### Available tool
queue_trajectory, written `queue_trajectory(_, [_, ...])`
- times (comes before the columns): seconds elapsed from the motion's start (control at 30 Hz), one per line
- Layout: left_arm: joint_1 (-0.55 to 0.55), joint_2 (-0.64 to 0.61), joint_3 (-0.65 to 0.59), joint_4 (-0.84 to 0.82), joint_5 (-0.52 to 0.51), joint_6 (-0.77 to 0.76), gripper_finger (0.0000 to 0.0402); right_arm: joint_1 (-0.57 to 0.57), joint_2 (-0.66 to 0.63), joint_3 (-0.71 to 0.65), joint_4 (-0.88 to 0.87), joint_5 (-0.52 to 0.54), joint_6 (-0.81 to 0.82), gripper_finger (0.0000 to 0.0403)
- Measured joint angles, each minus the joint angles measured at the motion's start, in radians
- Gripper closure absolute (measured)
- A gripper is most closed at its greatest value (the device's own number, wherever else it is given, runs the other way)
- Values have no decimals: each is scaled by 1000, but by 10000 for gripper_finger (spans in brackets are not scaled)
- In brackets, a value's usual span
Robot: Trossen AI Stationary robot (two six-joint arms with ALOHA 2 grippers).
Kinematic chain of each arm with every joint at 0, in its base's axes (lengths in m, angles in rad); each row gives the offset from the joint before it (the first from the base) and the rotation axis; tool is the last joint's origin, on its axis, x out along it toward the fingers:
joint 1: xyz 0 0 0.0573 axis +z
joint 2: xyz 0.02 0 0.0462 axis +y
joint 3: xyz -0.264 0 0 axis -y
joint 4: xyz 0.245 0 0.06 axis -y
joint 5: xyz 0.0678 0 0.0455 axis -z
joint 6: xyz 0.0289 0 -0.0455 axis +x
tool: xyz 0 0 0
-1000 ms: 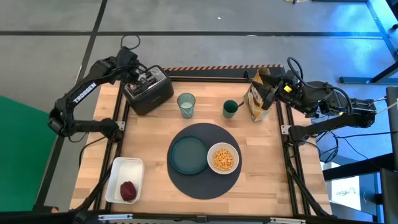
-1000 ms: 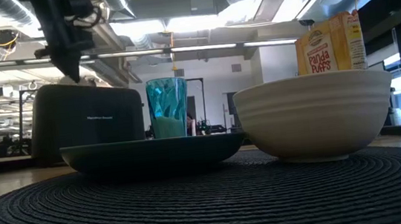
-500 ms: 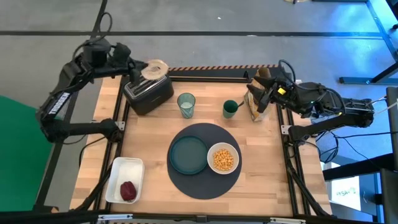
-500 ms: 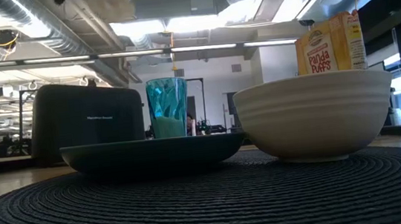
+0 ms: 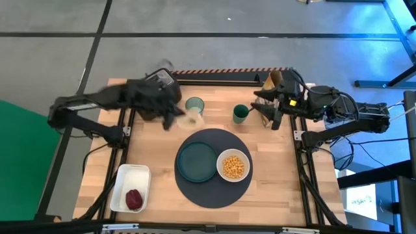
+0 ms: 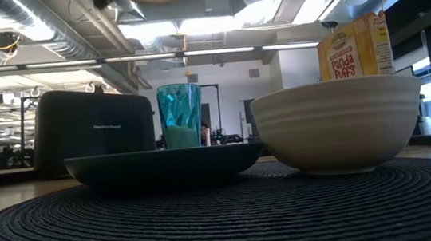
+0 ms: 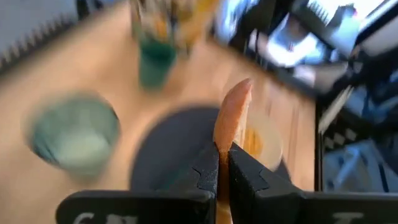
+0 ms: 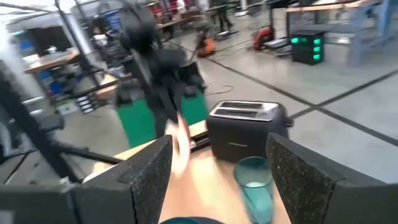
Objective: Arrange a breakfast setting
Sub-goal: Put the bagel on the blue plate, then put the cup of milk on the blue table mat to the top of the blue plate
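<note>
While gripped: bagel [image 7: 233, 118] above tumbler [image 5: 194, 104]

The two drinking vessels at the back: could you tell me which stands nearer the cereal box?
The small dark-green cup, just beside the cereal box; the pale-teal tumbler stands farther left.

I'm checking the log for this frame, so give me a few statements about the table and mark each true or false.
1. The left gripper is shut on the bagel. True.
2. The white bowl is empty. False: it holds yellow cereal.
3. The dark-red fruit lies in the white tray. True.
4. The right gripper holds the cereal box. False: its fingers are spread open, gripping nothing.
5. The teal plate sits off the mat. False: it rests on the mat beside the bowl.
</note>
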Motion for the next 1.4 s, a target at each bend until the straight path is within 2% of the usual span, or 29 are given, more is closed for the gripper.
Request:
queue_trajectory(0.23, [-152, 160, -143, 27, 6, -184, 395, 0, 0, 0, -20, 3, 4, 153])
queue_trajectory(0.53, [-191, 361, -170, 48, 59, -203, 394, 0, 0, 0, -52, 5, 6, 153])
queue_trajectory(0.77, [-189, 489, -170, 38, 87, -220, 392, 0, 0, 0, -121, 33, 70, 153])
queue_trajectory(0.87, [-190, 494, -170, 38, 66, -236, 379, 0, 0, 0, -144, 32, 86, 153])
queue_trajectory(1.0, [-190, 476, -171, 14, 30, -225, 336, 0, 0, 0, -142, 32, 87, 153])
queue_trajectory(1.23, [-190, 373, -171, -143, -48, -223, 267, 0, 4, 0, -136, 42, 115, 153])
queue_trajectory(1.33, [-190, 296, -171, -174, -87, -223, 253, 0, 28, 0, -132, 85, 197, 153])
queue_trajectory(1.4, [-190, 235, -171, -166, -148, -212, 249, 0, 68, 0, -118, 125, 279, 155])
